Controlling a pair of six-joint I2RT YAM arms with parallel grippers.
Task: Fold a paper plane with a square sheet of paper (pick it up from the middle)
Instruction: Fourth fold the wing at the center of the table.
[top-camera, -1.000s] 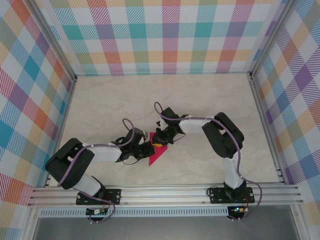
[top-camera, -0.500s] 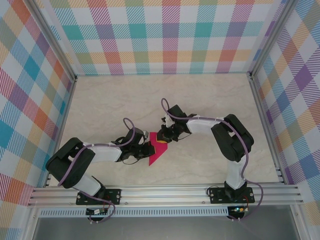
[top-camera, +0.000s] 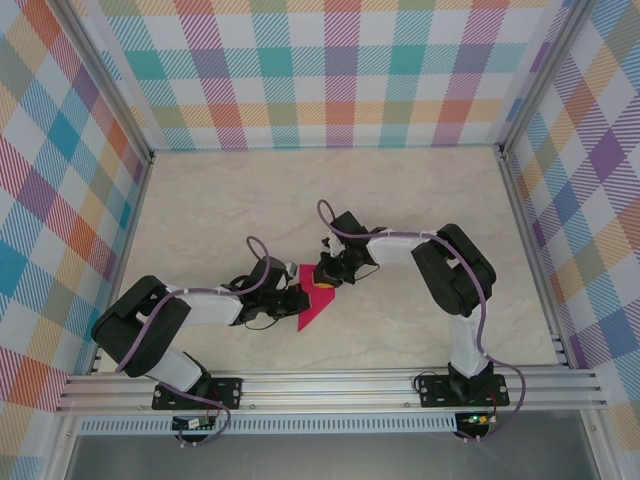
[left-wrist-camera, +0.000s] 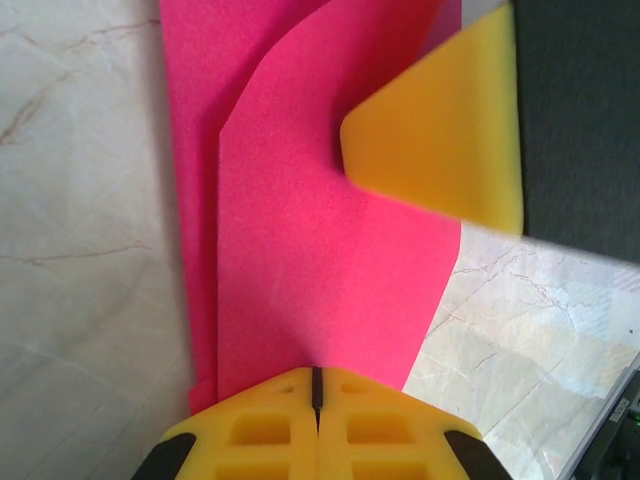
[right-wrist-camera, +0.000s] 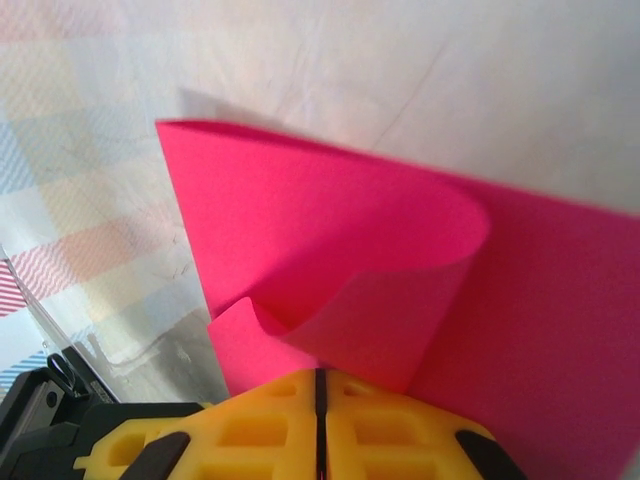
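We pinch the square sheet of paper (left-wrist-camera: 320, 270) in the left gripper (left-wrist-camera: 315, 378), presumably as an anchor, so the right gripper (right-wrist-camera: 320, 378), shut but not clamped on it, can press the folded flap down.

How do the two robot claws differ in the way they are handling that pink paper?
The left gripper pinches the pink paper where its layers lie fairly flat, while the right gripper presses its closed fingertips on a flap that curls over. From above, the left gripper sits at the paper's left side and the right gripper at its far edge. Both are shut and touch the same sheet.
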